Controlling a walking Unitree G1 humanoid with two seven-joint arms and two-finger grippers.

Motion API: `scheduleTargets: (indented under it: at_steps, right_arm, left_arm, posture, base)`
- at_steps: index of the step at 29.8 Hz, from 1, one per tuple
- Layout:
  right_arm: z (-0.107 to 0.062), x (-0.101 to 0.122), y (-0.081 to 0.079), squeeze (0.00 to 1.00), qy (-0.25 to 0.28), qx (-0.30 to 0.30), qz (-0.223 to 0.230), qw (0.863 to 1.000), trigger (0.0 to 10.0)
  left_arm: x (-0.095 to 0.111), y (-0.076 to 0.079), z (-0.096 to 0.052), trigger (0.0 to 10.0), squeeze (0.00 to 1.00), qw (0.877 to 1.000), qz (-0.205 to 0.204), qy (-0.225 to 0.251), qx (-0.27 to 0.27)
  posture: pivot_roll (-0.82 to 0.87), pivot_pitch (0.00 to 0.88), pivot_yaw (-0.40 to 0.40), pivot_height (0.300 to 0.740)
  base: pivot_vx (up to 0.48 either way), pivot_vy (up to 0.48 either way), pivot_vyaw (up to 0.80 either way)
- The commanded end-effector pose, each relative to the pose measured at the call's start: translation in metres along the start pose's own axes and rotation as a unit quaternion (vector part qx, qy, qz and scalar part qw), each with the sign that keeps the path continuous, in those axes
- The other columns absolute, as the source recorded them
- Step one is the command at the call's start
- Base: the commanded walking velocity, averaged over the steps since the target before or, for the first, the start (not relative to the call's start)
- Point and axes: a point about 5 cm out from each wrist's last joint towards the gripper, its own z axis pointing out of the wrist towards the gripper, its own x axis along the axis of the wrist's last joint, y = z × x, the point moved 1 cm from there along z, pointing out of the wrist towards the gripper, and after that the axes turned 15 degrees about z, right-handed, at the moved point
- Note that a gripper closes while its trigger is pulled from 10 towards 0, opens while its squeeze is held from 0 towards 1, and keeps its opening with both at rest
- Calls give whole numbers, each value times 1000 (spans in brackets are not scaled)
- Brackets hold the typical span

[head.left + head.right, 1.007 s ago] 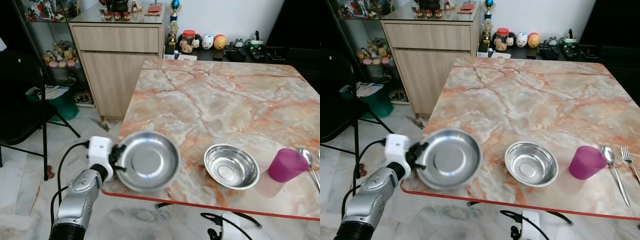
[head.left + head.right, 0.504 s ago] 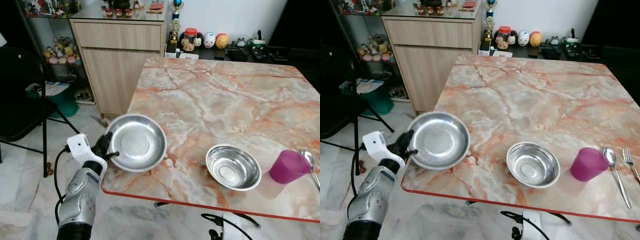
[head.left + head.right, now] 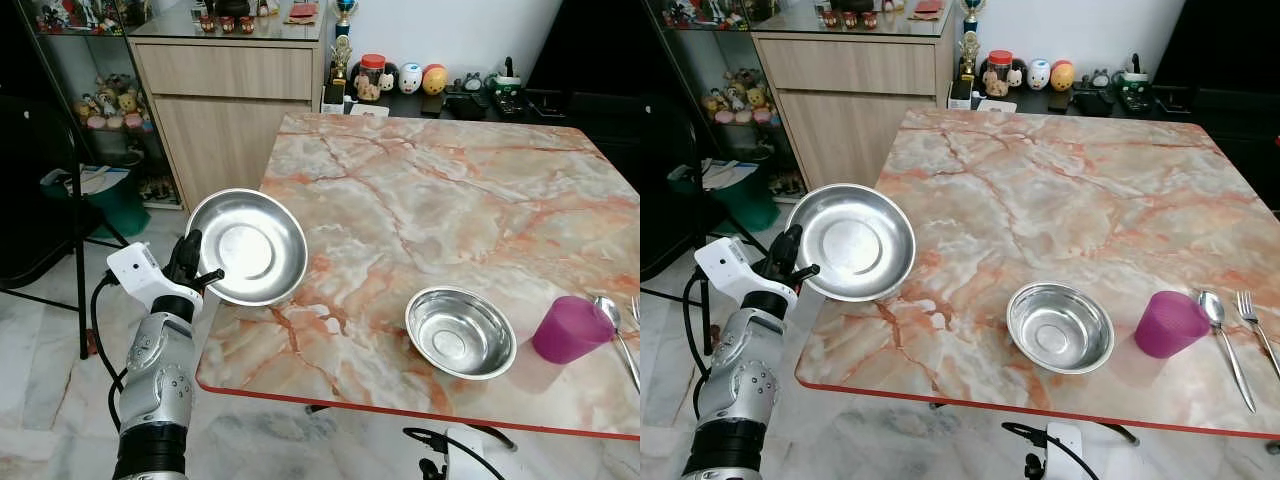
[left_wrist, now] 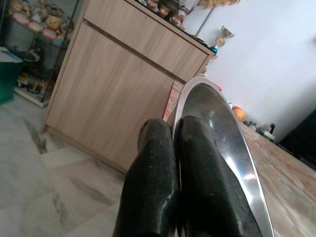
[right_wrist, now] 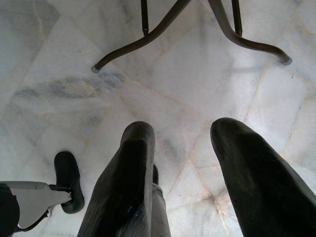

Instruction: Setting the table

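Steel plate held tilted at the desk's left edge

Steel plate [image 3: 247,247]: raised and tilted, over the marble desk's [image 3: 440,210] left edge. Left hand [image 3: 190,272] clamped on its rim, fingers [image 4: 163,187] pressed either side. Further right on the desk: steel bowl [image 3: 460,332], purple cup [image 3: 572,329], spoon [image 3: 1220,330], fork [image 3: 1252,322]. Right hand [image 5: 185,168] hangs above the floor, fingers spread, holding nothing.

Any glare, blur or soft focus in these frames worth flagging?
Eye views: sharp, evenly lit; a bright reflection on the steel plate held by the left gripper, soft shadows under the bowl and purple cup. Left wrist view: near fingers soft, glare streaks along the plate. Right wrist view: fingers blurred, floor clear.
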Motion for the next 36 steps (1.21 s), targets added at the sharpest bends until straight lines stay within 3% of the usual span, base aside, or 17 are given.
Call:
scheduleTargets:
  at_steps: [1,11,13,14,18,19,21,23,28,29,31,32,33,34,35,36]
  right_arm:
    - [0,1,2,0,6,-3,6,1000,10000]
    - [-1,-2,3,0,5,-4,10,1000,10000]
    - [-3,-3,14,0,8,-9,14,1000,10000]
    - [-5,-4,21,0,8,-13,15,1000,10000]
    - [-5,-3,22,0,8,-14,18,1000,10000]
    - [-5,-2,22,0,9,-15,19,1000,10000]
    - [-5,-2,22,0,9,-16,19,1000,10000]
    - [-5,-1,23,0,12,-16,20,1000,10000]
    - [-4,2,22,0,19,-15,21,999,10000]
    - [-4,3,22,0,18,-15,20,1000,10000]
    - [-4,3,22,0,19,-15,20,1000,10000]
    - [-3,4,21,0,21,-14,19,1000,10000]
    - [-3,5,20,0,21,-13,19,1000,10000]
    - [-3,6,19,0,22,-11,17,1000,10000]
    - [-3,6,19,0,22,-10,17,1000,10000]
    - [-3,6,18,0,22,-10,17,1000,10000]
  left_arm:
    - [10,2,4,10000,0,1000,-6,24,2]
    - [9,8,3,10000,0,1000,5,26,-7]
    - [8,2,3,10000,0,1000,18,25,2]
    - [7,-11,3,10000,0,999,29,22,31]
    - [9,-38,1,10000,0,994,41,24,94]
    - [14,-57,-1,10000,0,989,43,31,141]
    - [15,-62,-2,10000,0,987,44,33,153]
    - [25,-97,-10,10000,0,968,75,42,236]
    - [35,-126,-18,10000,0,950,100,53,293]
    - [38,-138,-22,10000,0,939,123,50,317]
    - [38,-142,-24,10000,0,935,135,46,326]
    - [37,-151,-29,10000,0,924,196,30,328]
    - [33,-154,-31,10000,0,919,230,15,320]
    - [27,-159,-34,10000,0,905,296,-11,305]
    - [25,-160,-35,10000,0,902,309,-16,302]
    - [17,-159,-37,10000,0,894,349,-38,278]
  posture:
    - [50,0,-58,740]
    - [49,0,-57,740]
    - [49,0,-57,740]
    - [50,0,-56,740]
    - [45,0,-55,740]
    - [47,0,-56,740]
    - [47,0,-57,740]
    - [49,0,-59,740]
    - [52,0,-62,740]
    - [57,0,-64,740]
    - [57,0,-64,740]
    - [59,0,-63,740]
    - [59,0,-63,740]
    - [59,0,-62,740]
    - [59,0,-62,740]
    - [61,0,-61,740]
  base:
    - [0,0,0]
    - [0,0,0]
    - [0,0,0]
    - [0,0,0]
    - [0,0,0]
    - [0,0,0]
    - [0,0,0]
    - [0,0,0]
    - [0,0,0]
    - [0,0,0]
    - [0,0,0]
    - [0,0,0]
    - [0,0,0]
    - [0,0,0]
    - [0,0,0]
    - [0,0,0]
